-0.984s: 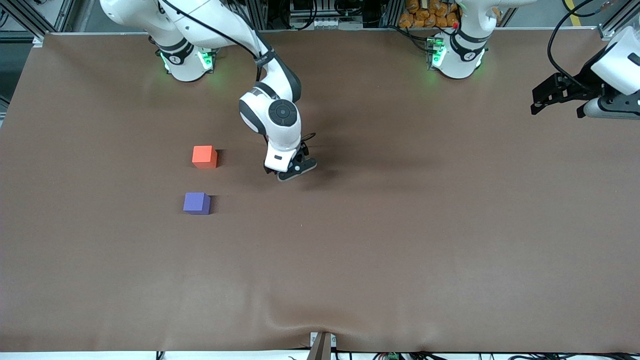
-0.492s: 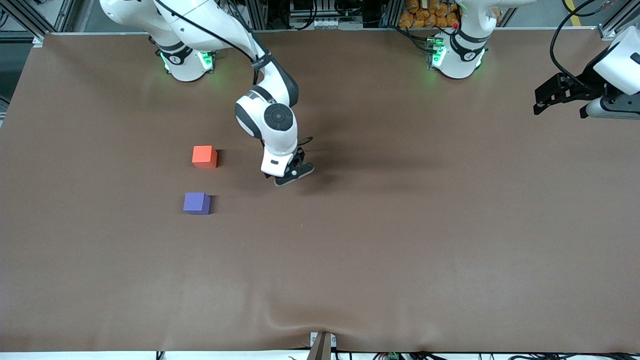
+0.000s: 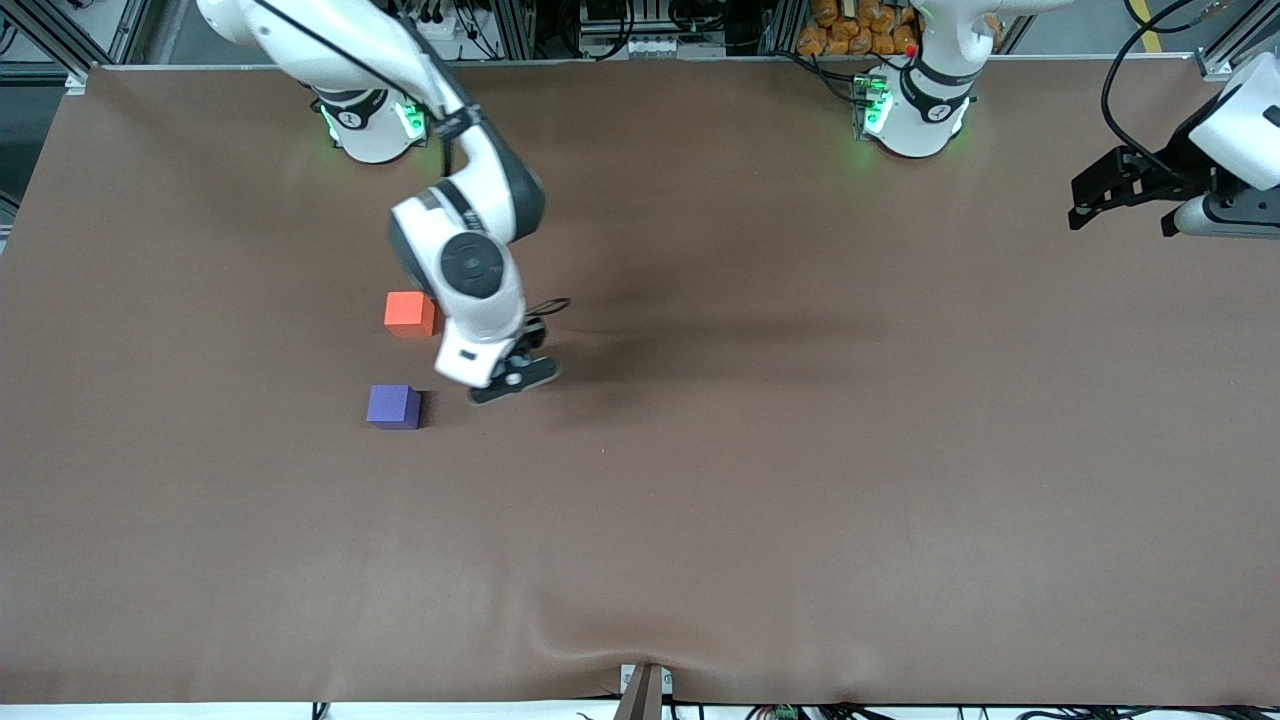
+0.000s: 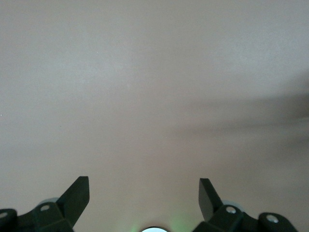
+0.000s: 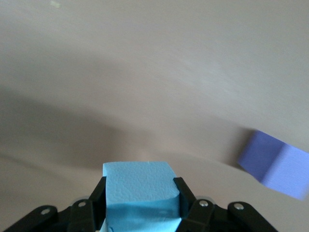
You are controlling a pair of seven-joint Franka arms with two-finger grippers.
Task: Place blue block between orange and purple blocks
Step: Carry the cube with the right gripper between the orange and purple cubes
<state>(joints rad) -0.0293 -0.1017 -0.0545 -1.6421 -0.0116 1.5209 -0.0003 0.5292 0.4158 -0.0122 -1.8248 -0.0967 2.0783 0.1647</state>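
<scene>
A light sky-blue block fills the jaws of my right gripper, which is shut on it. From the front, that gripper hangs above the table just toward the left arm's end from the purple block and the orange block, and the blue block itself is hidden under the hand. The purple block also shows in the right wrist view. Orange lies farther from the front camera than purple, with a gap between them. My left gripper waits open over the table's edge; in its wrist view nothing is between the fingers.
A brown cloth covers the whole table. The two arm bases stand along the edge farthest from the front camera. A small bracket sits at the nearest edge.
My right gripper closed on the blue block and carried it toward the right arm's end of the table, close to the orange and purple blocks. The left arm barely moved.
</scene>
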